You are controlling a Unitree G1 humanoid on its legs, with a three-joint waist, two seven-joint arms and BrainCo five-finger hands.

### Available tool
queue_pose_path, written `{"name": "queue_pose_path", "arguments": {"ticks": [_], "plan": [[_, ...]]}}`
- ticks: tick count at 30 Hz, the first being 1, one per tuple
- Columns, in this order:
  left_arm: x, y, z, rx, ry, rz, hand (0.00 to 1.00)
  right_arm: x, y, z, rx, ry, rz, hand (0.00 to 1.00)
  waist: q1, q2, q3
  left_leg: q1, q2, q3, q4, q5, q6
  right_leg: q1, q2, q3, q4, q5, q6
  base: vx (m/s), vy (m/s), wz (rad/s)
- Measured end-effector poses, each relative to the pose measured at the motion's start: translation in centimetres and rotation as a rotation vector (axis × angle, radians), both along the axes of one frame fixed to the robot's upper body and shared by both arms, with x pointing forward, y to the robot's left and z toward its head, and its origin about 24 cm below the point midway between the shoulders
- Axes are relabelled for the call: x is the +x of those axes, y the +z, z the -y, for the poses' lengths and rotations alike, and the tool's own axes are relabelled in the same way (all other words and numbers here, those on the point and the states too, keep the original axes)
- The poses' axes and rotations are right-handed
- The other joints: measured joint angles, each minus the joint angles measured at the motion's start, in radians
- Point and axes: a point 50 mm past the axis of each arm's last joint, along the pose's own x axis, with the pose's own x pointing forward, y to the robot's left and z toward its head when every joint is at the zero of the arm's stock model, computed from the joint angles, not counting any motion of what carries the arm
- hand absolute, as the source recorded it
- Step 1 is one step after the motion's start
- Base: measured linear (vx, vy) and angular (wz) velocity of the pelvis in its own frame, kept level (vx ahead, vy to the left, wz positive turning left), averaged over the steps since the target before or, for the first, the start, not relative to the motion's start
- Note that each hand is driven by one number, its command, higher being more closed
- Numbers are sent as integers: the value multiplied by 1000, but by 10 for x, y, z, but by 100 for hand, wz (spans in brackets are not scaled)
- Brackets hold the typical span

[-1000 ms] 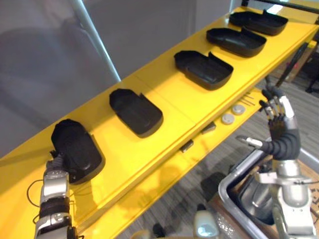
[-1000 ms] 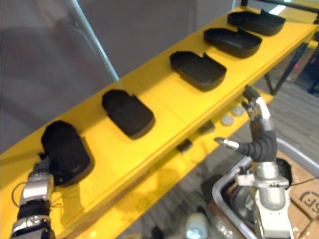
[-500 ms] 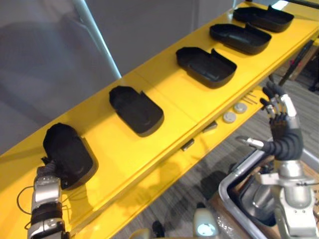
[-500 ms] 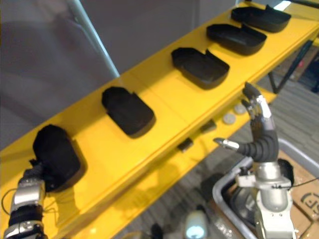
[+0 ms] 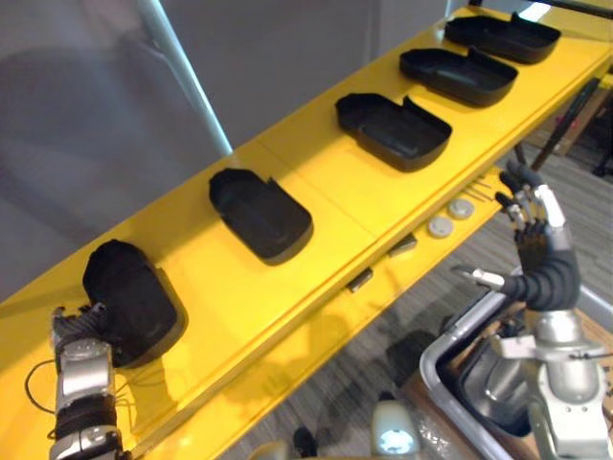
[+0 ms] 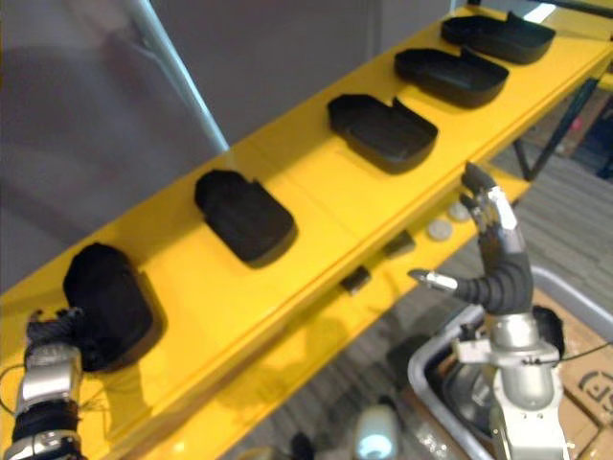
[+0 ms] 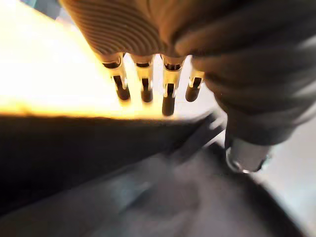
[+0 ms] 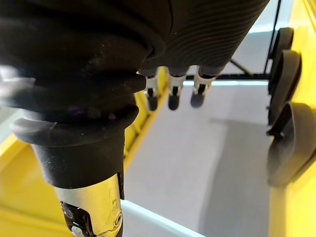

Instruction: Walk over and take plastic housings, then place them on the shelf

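**Left hand open at the end housing, right hand raised and empty**

The left hand [image 5: 75,328] sits at the near left end of the yellow shelf [image 5: 316,187], its fingers [image 7: 143,85] straight and spread in a row, curled round nothing. Their dark tips reach the near edge of the leftmost plastic housing [image 5: 129,297]. Whether they touch it cannot be told. This housing lies hollow side up on the shelf, and its dark shell shows just beyond the fingers in the left wrist view.

The right hand [image 5: 534,235] is held up in front of the shelf's right part, clear of it. Its fingers point upward and are relaxed, the thumb sticks out to the side, and it holds nothing.

Four more housings lie along the shelf, well apart from one another in a line running up and to the right. The second housing [image 5: 261,213] is hollow side up. The third housing [image 5: 393,129], the fourth housing [image 5: 458,75] and the fifth housing [image 5: 503,36] lie hollow side up.

On the lower ledge below the shelf's front edge lie two round discs [image 5: 440,226] just beside each other and two small dark clips [image 5: 359,280]. A grey metal bin [image 5: 448,356] stands on the carpeted floor [image 5: 421,297] under the right arm, with cardboard boxes inside it.
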Motion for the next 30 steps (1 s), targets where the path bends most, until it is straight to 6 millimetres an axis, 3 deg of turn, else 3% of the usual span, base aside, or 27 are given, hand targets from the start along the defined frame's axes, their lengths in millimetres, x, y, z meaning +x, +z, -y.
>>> {"name": "queue_pose_path", "arguments": {"ticks": [4,9,11,15,20,22,27,30], "plan": [[3,23,-1,109,102,215,0,-3,-2,1,9,4,6,0,-6,0,0,1,0,2,0,0,0,0,1,5,0,0,0,0,0,0],[-1,81,12,313,131,593,0,-7,-10,-10,106,61,21,0,-10,6,-7,5,1,0,-3,1,0,3,2,4,-2,0,0,0,0,0],[-6,86,17,347,111,630,0,-7,-14,-19,139,91,13,0,-10,13,-13,19,2,-3,-8,1,0,19,2,-5,-9,0,0,11,-3,5],[-19,74,31,319,95,660,0,-7,-18,-31,184,112,26,0,11,19,-52,33,4,-37,-20,4,-1,58,1,-36,-37,0,0,20,-6,16],[-50,86,66,333,1,844,0,-6,-26,-33,310,21,36,0,55,-18,-89,34,8,-91,-36,16,-2,102,4,-88,-92,13,0,12,-17,30],[-69,92,84,323,-44,931,0,-6,-34,-30,387,-31,21,0,73,-27,-95,32,7,-113,-37,16,-1,131,6,-109,-133,27,2,17,11,26],[-110,102,106,340,-95,1044,0,-17,-45,-14,501,-142,3,0,107,-31,-93,27,-3,-162,-48,20,7,190,5,-157,-218,58,10,26,25,29],[-116,107,114,349,-151,1107,0,-22,-46,-5,519,-203,25,0,128,-39,-88,12,-5,-183,-50,23,10,212,7,-181,-268,83,13,26,21,22]]}}
